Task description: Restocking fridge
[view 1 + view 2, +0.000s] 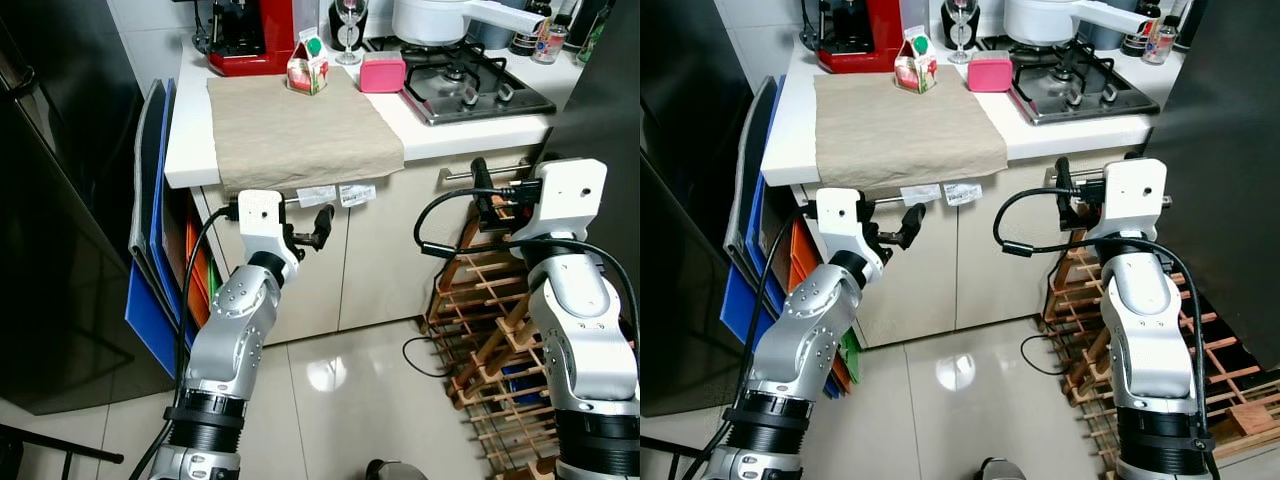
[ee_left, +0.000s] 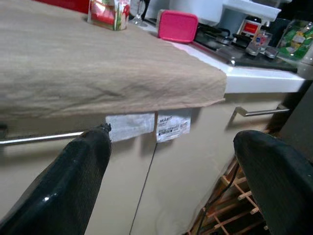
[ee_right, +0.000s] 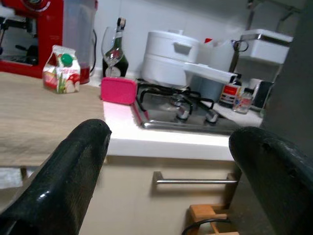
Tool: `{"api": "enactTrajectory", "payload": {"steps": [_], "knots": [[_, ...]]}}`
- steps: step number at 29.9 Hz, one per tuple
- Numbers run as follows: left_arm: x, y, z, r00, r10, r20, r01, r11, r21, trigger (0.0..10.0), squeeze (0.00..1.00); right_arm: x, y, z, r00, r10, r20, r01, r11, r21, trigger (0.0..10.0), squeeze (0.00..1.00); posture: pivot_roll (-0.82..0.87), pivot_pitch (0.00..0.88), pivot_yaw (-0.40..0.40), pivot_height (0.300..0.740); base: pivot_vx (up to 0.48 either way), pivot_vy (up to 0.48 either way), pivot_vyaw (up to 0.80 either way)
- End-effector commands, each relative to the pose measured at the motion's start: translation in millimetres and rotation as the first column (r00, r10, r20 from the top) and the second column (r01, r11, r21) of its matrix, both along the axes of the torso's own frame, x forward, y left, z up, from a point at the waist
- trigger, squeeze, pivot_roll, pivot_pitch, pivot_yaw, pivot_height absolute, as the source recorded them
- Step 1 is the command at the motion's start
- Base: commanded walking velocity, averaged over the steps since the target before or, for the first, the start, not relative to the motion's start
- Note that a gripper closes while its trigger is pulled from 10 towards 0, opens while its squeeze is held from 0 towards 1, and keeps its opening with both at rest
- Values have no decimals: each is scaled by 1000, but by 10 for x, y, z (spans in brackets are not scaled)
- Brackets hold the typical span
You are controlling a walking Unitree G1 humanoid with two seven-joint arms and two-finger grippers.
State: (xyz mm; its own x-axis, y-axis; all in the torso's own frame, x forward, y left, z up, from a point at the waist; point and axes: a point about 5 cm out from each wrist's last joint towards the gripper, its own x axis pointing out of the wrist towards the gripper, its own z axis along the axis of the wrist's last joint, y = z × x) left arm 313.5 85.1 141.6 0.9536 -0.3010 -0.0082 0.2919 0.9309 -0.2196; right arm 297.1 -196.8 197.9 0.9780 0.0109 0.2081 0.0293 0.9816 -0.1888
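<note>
My left gripper (image 1: pixel 318 230) and right gripper (image 1: pixel 480 195) are held wide open and empty in front of the counter edge, while the milk carton (image 1: pixel 308 66) sits well beyond them on the beige cloth (image 1: pixel 300 125).

Silver jointed arms, white wrist blocks, black cables, black fingers.

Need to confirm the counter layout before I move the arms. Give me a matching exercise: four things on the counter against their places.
Things:
1. small carton
2. pink box
3. white pot
4. red coffee machine

Places:
A. on the gas hob
B. back left corner of the counter
C. far edge of the beige cloth
D. between cloth and hob

Pairs: 1-C, 2-D, 3-A, 4-B
</note>
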Motion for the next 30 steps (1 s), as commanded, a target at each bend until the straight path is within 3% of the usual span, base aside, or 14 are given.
{"api": "enactTrajectory", "payload": {"steps": [1, 4, 6, 7, 10, 12, 13, 18, 23, 30], "knots": [[-24, 30, 0, 1000, 18, 6, -18, 1000, 9, 10000, 0, 15, 89, 17, 999, 34, -2, -34, 999, 11, 10000, 0, -192, 32, 1, 740, 0, 0, 0], [-45, 33, 32, 999, 36, 26, -36, 999, 1, 10000, 0, 31, 140, -68, 998, 43, -38, -39, 995, 93, 10000, 0, -173, 23, -11, 740, 0, 0, 0], [-44, 38, 35, 999, 40, 27, -40, 999, 0, 10000, 0, 31, 149, -80, 998, 43, -42, -39, 995, 96, 10000, 0, -173, 23, -11, 740, 0, 0, 0], [-25, 82, 112, 996, 63, 69, -63, 998, 4, 10000, 0, 36, 249, -127, 997, 61, -52, -56, 994, 96, 10000, 0, -153, 12, -27, 740, 0, 0, 0], [-4, 109, 198, 991, 82, 107, -81, 997, -9, 10000, 0, 41, 323, -131, 996, 80, -45, -77, 994, 79, 10000, 0, -150, 13, -31, 740, 0, 0, 0], [19, 141, 352, 980, 104, 170, -95, 993, -63, 10000, 0, 39, 383, -41, 994, 105, 16, -104, 994, -9, 10000, 0, -146, 2, -39, 740, 0, 0, 0], [15, 142, 498, 960, 119, 252, -101, 991, -83, 10000, 0, 34, 373, 64, 990, 107, 92, -103, 994, -45, 10000, 0, -136, 2, -45, 740, 326, 0, 0], [26, 59, 869, 910, 69, 409, -64, 998, -25, 10000, 0, 117, 261, 275, 983, 75, 166, -75, 997, -8, 10000, 0, -126, 8, -19, 740, 472, 0, 0], [114, 10, 883, 919, -17, 394, -2, 999, 47, 10000, 0, 203, 163, 212, 989, 6, 150, -16, 998, 63, 10000, 0, -128, 1, 20, 740, 472, 0, 0], [189, -23, 823, 937, -36, 347, 19, 999, 51, 10000, 0, 182, 263, 137, 988, 4, 153, -14, 998, 65, 10000, 0, -142, 0, 57, 740, 478, 0, 0]]}}
